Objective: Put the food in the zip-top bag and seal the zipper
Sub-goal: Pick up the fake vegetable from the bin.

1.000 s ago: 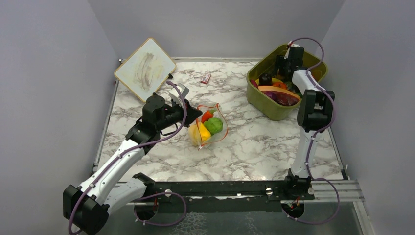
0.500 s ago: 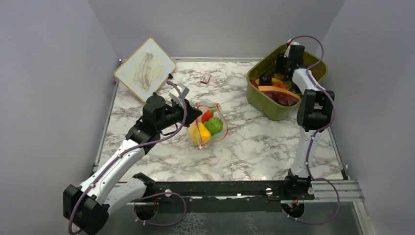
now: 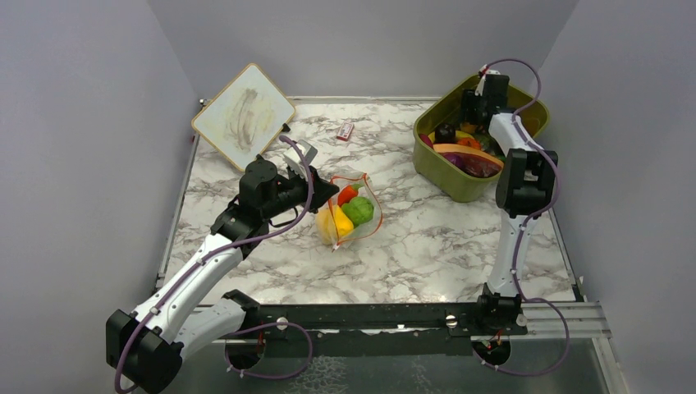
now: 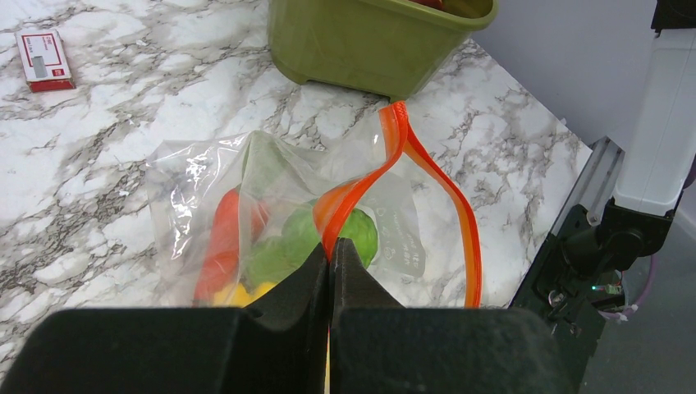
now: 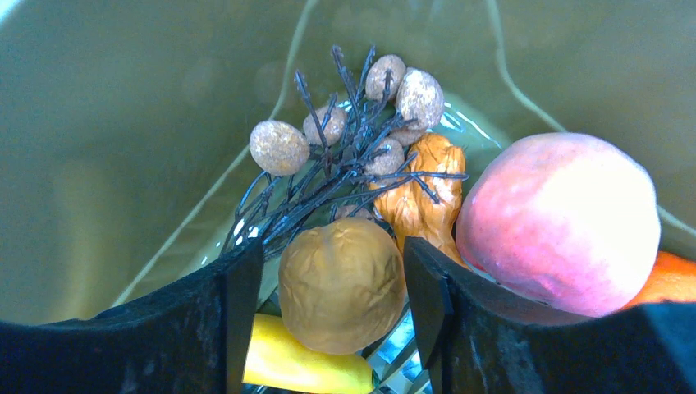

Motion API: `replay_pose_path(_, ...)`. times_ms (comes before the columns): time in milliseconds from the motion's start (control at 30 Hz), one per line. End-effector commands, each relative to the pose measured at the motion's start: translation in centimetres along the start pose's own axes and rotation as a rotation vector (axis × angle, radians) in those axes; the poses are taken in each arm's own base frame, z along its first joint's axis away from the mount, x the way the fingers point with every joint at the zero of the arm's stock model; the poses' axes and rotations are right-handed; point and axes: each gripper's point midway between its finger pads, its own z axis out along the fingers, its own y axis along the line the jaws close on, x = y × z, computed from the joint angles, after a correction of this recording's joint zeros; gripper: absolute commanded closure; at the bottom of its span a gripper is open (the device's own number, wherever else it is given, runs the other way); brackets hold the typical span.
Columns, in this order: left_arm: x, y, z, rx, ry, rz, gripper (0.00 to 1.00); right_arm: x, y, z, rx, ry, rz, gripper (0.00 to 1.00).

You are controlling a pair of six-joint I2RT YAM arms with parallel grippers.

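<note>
Zip-top bag (image 3: 349,212) lies mid-table (image 3: 427,246), open marble on all sides. Left gripper (image 4: 330,256) is clamped on the zipper (image 4: 396,131); the mouth gapes, with red, green and yellow food (image 4: 279,246) inside. Right gripper (image 5: 332,258) is down in the olive tub (image 3: 447,182), walls close, jaws apart astride a round golden-brown food (image 5: 341,287).

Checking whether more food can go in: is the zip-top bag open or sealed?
Open. The zip-top bag's zipper strips gape apart in a loop; the left gripper is shut on one strip, holding it up.
</note>
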Motion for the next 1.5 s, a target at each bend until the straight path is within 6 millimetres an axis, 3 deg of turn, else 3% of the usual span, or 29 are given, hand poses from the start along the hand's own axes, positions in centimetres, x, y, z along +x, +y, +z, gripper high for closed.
replay_pose_path(0,-0.8,0.0,-0.2,-0.003,-0.039,0.029,1.0,0.5,-0.3,0.1,-0.012,0.024,0.001,0.38)
replay_pose_path(200,-0.9,0.0,-0.4,-0.009,-0.045,0.033,1.0,1.3,0.4,0.3,-0.043,0.063,0.035,0.33)
replay_pose_path(367,-1.1,-0.1,-0.6,-0.008,-0.054,0.036,1.0,1.7,0.2,-0.1,-0.03,0.074,0.031,0.51)
replay_pose_path(467,-1.1,-0.1,-0.6,-0.01,-0.055,0.038,1.0,0.8,0.1,-1.4,-0.027,0.056,0.03,0.55)
replay_pose_path(600,-1.1,0.1,-0.7,-0.018,-0.056,0.041,1.0,-1.0,0.3,-4.4,-0.039,0.017,0.046,0.58)
replay_pose_path(867,-0.9,0.6,-0.6,-0.044,-0.052,0.039,1.0,-0.4,0.5,-9.7,-0.04,-0.034,0.086,0.6)
replay_pose_path(1133,-0.7,0.7,-0.5,-0.045,-0.046,0.034,1.0,-3.5,1.6,-15.7,-0.075,-0.124,0.106,0.61)
replay_pose_path(1333,-0.6,1.0,-0.5,-0.058,-0.044,0.037,1.0,-4.1,5.4,-21.1,-0.198,-0.167,0.094,0.61)
replay_pose_path(1467,-0.6,1.4,-0.5,-0.078,-0.05,0.04,1.0,-2.6,9.4,-24.3,-0.306,-0.183,0.072,0.61)
